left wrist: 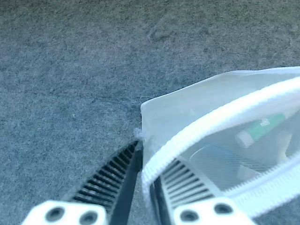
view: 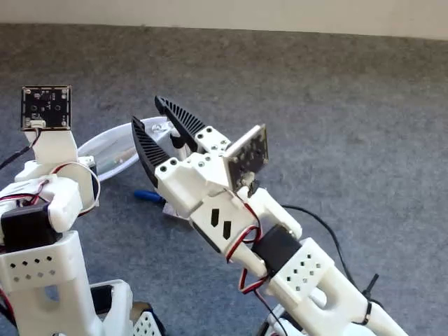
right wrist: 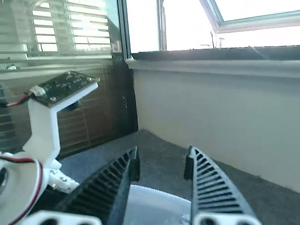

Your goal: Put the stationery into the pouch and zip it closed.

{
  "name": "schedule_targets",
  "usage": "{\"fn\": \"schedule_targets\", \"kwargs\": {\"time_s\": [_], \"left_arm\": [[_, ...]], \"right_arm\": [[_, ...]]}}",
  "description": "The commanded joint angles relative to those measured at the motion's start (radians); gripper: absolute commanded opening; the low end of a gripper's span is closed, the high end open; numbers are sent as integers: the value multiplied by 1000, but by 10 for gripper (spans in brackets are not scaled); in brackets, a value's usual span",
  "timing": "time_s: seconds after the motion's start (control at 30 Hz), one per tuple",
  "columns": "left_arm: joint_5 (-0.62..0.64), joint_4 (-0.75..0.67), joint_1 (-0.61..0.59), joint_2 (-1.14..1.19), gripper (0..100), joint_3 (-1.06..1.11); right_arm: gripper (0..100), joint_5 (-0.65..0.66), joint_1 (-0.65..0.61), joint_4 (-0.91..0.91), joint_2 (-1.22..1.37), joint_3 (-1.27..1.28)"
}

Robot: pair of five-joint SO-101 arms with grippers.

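Left wrist view: pouch (left wrist: 187, 108), green-labelled tube (left wrist: 258, 130)

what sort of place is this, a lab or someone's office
Probably an indoor office or hobby lab rather than a factory: a grey carpet-like surface as the work area, a window with slatted blinds beside it, and a pouch held in the left tool.

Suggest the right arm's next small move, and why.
Probably lower the right tool toward the blue pen. That tool is open, empty and raised over the pouch. The left tool pinches the pouch's corner with the zip open, and the pen lies outside it.
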Motion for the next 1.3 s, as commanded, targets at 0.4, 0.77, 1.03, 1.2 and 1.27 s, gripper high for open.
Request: {"fn": "schedule_targets", "kwargs": {"time_s": [0.4, 0.77, 1.03, 1.2, 1.27], "left_arm": [[2, -26, -143, -8, 7, -61], [48, -26, -278, -8, 8, -81], [51, -28, -334, -8, 7, -81], [51, -28, -338, -8, 7, -74], [51, -28, -338, -8, 7, -73]], "right_arm": [[152, 6, 44, 552, -30, -85], [155, 32, 50, 647, -21, -36], [155, 97, 45, 641, -19, 48], [155, 98, 18, 641, 16, 77], [155, 98, -5, 641, 82, 74]]}}
